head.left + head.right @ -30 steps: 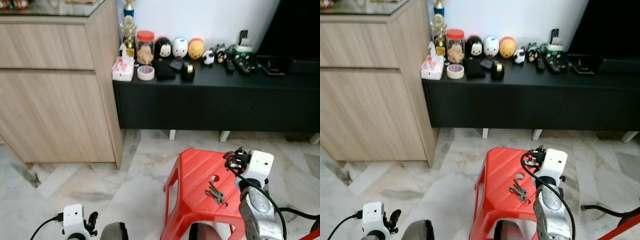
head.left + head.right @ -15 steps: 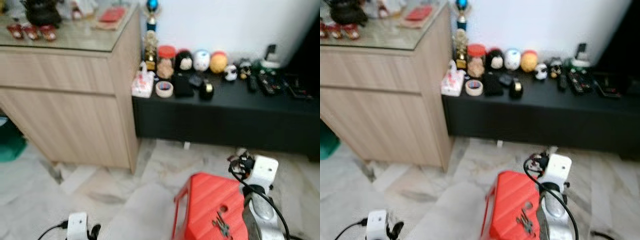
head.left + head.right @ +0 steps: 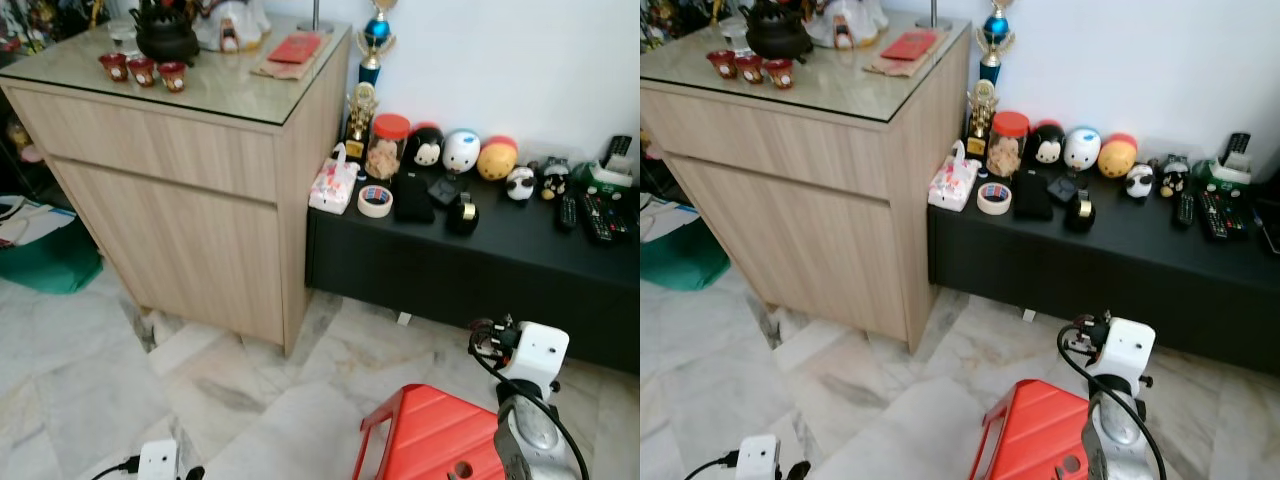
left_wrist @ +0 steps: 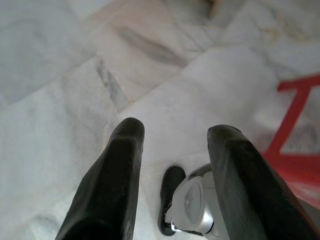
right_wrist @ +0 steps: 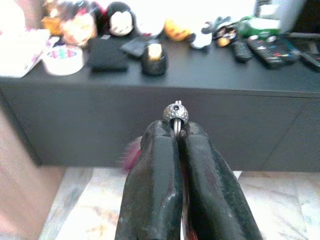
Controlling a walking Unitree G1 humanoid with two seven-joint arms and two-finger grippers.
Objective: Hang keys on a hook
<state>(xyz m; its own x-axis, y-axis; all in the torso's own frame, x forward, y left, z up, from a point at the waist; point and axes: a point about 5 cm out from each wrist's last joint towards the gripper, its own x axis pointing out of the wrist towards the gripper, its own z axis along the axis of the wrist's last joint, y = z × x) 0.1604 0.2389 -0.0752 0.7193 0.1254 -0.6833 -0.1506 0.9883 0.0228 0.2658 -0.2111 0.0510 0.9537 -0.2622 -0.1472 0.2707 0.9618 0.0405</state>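
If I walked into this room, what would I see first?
Probably the bright red stool on the marble floor, right in front of the robot. Next, the row of round toy heads on the long black cabinet by the white wall, beside a red-lidded jar. The right hand pinches a thin metal shaft with a small ball on it.

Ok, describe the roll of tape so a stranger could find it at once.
Start at the low black cabinet against the white wall and go to its end next to the wooden sideboard. The roll of tape lies flat there between a tissue pack and a black case, in front of a red-lidded jar. It is the one pale ring with an open middle.
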